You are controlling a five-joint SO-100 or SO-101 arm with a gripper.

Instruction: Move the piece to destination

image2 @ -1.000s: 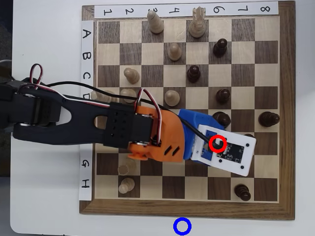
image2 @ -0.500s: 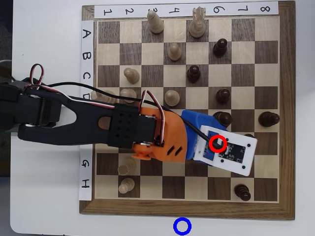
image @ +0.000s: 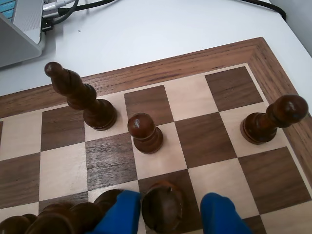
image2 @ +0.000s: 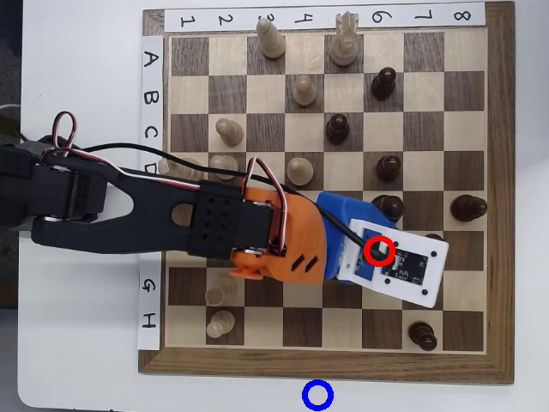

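Claw (image: 175,214) released in the wrist view: 2 blue fingers (image: 119,214) standing apart at the 6 o'clock edge, straddling a broad-topped piece but seemingly not yet pressing it, though the contact is cropped by the frame edge. Piece sitting on a dark square of the board (image: 161,61), dark-brown and glossy, broad, flat, rimmed top seen nearly from above, smooth enough to slip under a loose pinch.

In the overhead view, piece hidden beneath the wrist camera housing (image2: 395,262), under the red circle (image2: 379,250), at roughly 4 o'clock from board centre. Blue circle (image2: 317,395) drawn on the white desk (image2: 77,378) off the board edge, at about 7 o'clock from the housing.

Best done by centring both fingers on the neck below the flat top, closing squarely, then lifting straight up before any sideways travel. Worth watching: a pawn (image: 145,132) at 12 o'clock just ahead, a tall dark piece (image: 80,97) at 11 o'clock, another (image: 270,122) at 2 o'clock, and dark pieces (image: 58,217) crowding the left finger at 9 o'clock. Clearing their tops before swinging toward the blue circle likely the safest course.
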